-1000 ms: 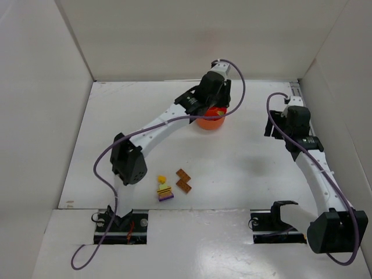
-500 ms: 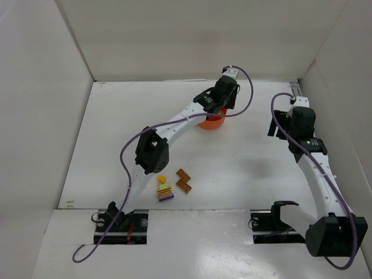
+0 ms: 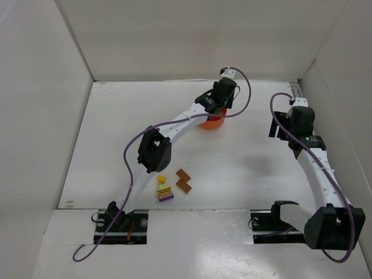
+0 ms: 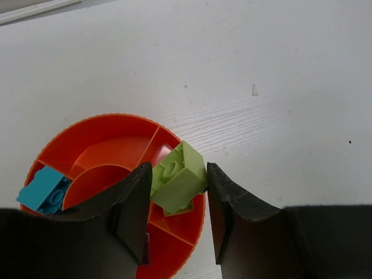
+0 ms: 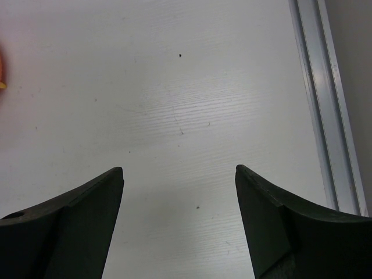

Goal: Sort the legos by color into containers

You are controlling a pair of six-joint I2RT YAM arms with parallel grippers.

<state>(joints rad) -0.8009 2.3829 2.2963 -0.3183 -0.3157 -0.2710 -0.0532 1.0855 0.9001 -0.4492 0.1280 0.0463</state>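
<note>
The sorting looks partly done. The left fingers (image 4: pixel 135 200) are clenched on a pale yellow-green studded plastic brick (image 4: pixel 179 179), holding it just above the rim of the round orange plastic dish (image 4: pixel 87 148) with its divided compartments. The brick hangs over an outer section on the side of the dish away from a teal plastic brick (image 4: pixel 43 189), which already lies in an outer section of its own. A sliver of green shows under the held brick; whether that is a second piece already in the dish cannot be told. The centre well appears bare, but a dark purple piece shows in a section beside it.

More is left than done, by the look of it. Well apart from the dish, on the white desk (image 3: pixel 250 151), lie orange-brown flat pieces (image 3: pixel 183 181) and, just beside them, a small stack of yellow and purple bricks (image 3: pixel 165 190) — none of it sorted yet.

The right fingers (image 5: pixel 87 212) are released and hold nothing, hovering over bare desk well apart from the dish.
</note>
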